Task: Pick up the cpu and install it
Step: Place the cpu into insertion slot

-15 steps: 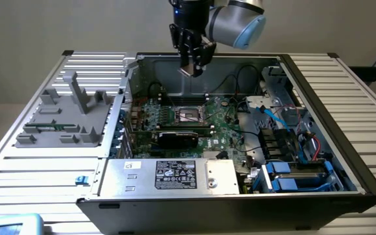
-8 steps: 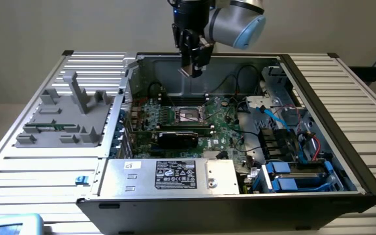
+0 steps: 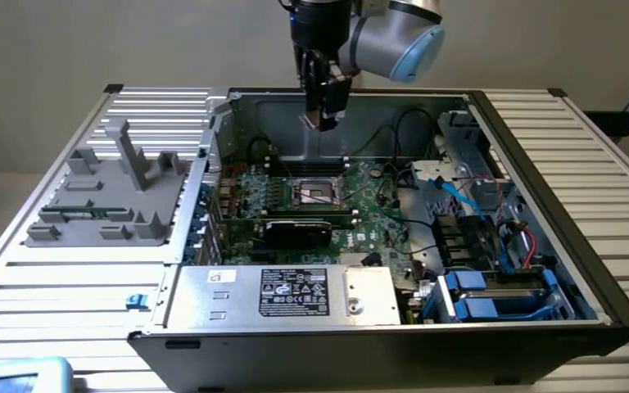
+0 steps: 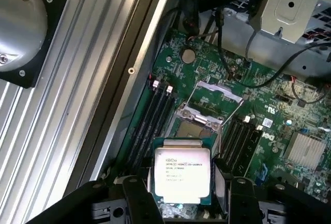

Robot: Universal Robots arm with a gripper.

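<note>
Grey plastic holder (image 3: 101, 201) with upright posts at exterior view's left, on ribbed metal table (image 3: 52, 286). Black gripper (image 3: 321, 121) hangs over open black computer case (image 3: 292, 360), pinching flat square silvery cpu (image 4: 182, 175) by two side edges. Cpu has no long side; smooth printed top faces wrist camera. Below: green bumpy board (image 3: 375, 217), open silvery-framed socket (image 3: 317, 192).

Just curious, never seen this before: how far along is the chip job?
Pickup looks done: the gripper holds the cpu between its fingers. In hand: it hangs above the motherboard. Left: the socket stands open and empty, cpu not yet seated.
</note>
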